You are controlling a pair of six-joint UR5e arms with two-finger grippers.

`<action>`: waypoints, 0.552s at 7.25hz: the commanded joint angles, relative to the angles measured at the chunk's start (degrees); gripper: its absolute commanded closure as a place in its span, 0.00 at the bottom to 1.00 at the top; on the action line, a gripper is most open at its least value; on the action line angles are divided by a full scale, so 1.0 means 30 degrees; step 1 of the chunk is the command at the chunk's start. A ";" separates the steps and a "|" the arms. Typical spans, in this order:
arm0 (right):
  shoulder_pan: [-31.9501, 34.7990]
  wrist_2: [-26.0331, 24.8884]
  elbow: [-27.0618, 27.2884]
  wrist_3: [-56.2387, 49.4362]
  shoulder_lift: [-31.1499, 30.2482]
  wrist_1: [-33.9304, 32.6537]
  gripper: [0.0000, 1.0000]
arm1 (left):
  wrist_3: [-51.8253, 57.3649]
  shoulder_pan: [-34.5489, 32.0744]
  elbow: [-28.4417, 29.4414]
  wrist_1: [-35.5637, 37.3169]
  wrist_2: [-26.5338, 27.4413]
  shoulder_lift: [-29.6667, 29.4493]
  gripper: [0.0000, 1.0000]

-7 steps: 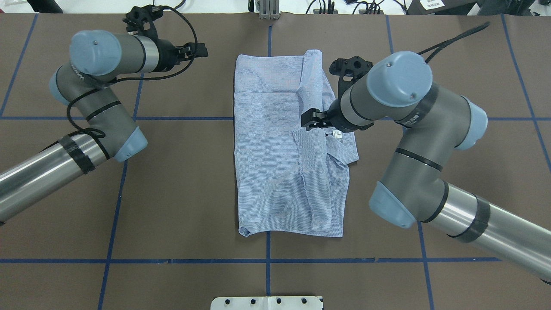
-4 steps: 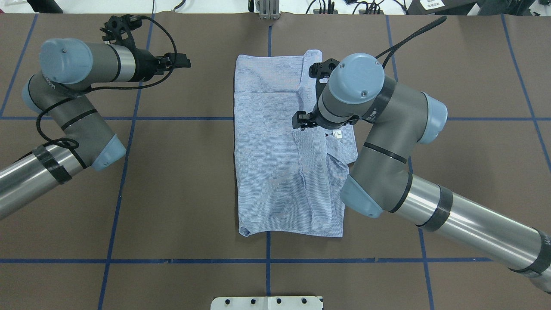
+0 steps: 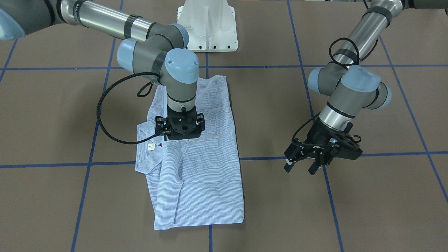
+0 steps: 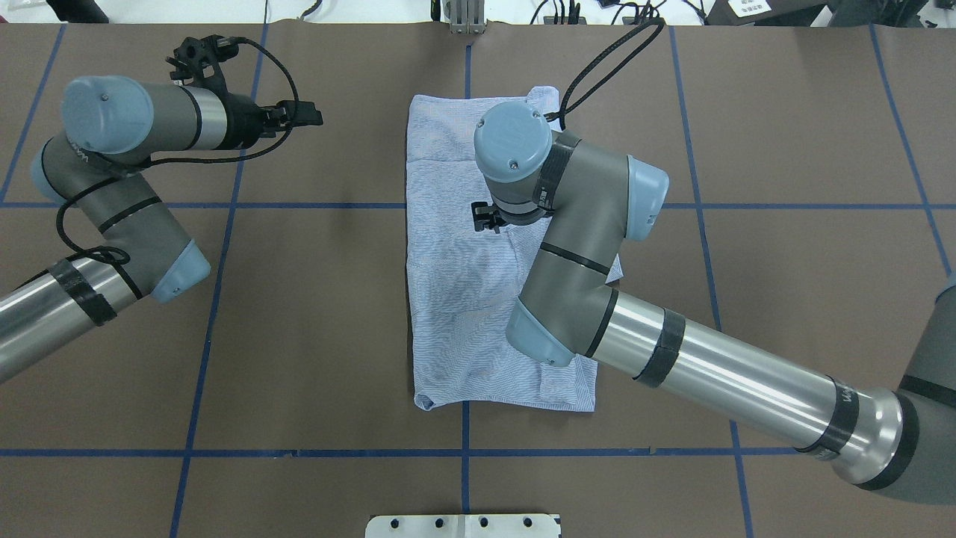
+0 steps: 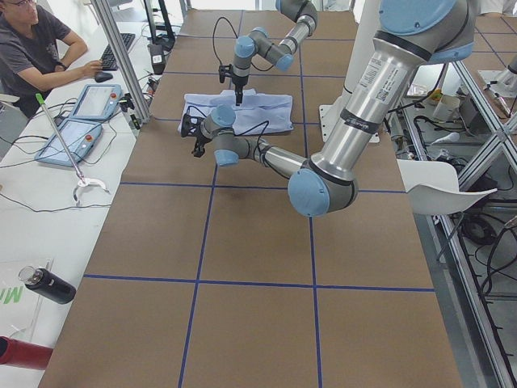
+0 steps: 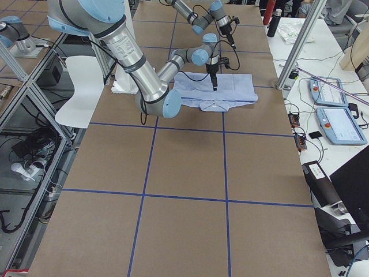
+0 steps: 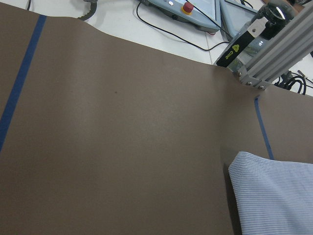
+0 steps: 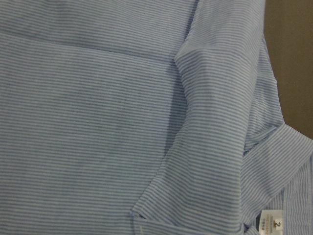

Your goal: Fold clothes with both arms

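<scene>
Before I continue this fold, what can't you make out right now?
- right gripper fingers: open or shut is unknown. Its own wrist covers them in the overhead view, and the side views are too small.
- shirt collar side: hidden in the overhead view under the right arm.
- neck label print: blurred in the right wrist view.
- left gripper: out of frame in its wrist view.

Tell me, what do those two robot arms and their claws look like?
The left arm and right arm are shiny silver tubes with grey joints, rounded light blue caps and black bands. Black cables loop along each to black two-finger claws: the left gripper and right gripper. White lettering marks some of the black bands.
</scene>
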 commanded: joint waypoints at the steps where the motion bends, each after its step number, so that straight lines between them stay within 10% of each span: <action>1: -0.0195 -0.0122 -0.0834 -0.0385 0.0168 -0.0146 0.00 | -0.0029 0.0058 0.0108 -0.0070 0.0031 0.0019 0.00; 4: -0.0225 -0.0676 -0.0866 -0.1176 0.0110 -0.1988 0.00 | -0.0087 0.0087 0.0195 -0.0070 0.0001 -0.0039 0.00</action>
